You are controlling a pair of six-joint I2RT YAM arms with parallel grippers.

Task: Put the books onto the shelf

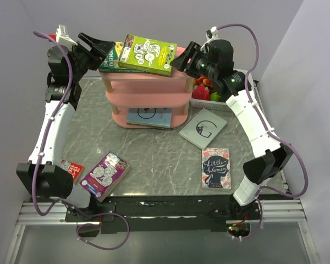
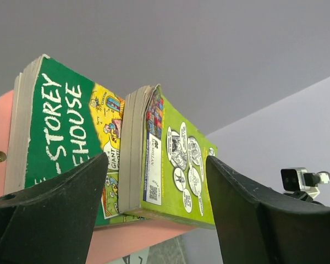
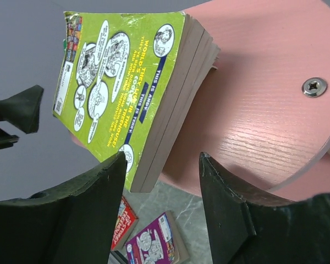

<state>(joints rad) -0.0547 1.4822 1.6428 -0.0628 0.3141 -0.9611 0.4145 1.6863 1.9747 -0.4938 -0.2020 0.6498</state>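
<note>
The pink shelf [image 1: 148, 93] stands at the table's back middle. A lime green book [image 1: 148, 54] lies on its top board, its left end over a green Treehouse book [image 1: 111, 58]. A light blue book [image 1: 148, 116] lies on the bottom tier. My left gripper [image 1: 102, 47] is open at the top board's left end, its fingers [image 2: 49, 220] just short of the lime book's [image 2: 176, 159] near end without touching it. My right gripper [image 1: 184, 58] is open at the right end, just off the lime book's [image 3: 126, 82] corner. Neither gripper holds anything.
On the table lie a grey-white book [image 1: 203, 127], the dark Little Women [image 1: 215, 168], a purple book [image 1: 105, 174] and a red book [image 1: 71, 169] by the left arm's base. A white fruit basket [image 1: 209, 91] stands right of the shelf, under the right arm.
</note>
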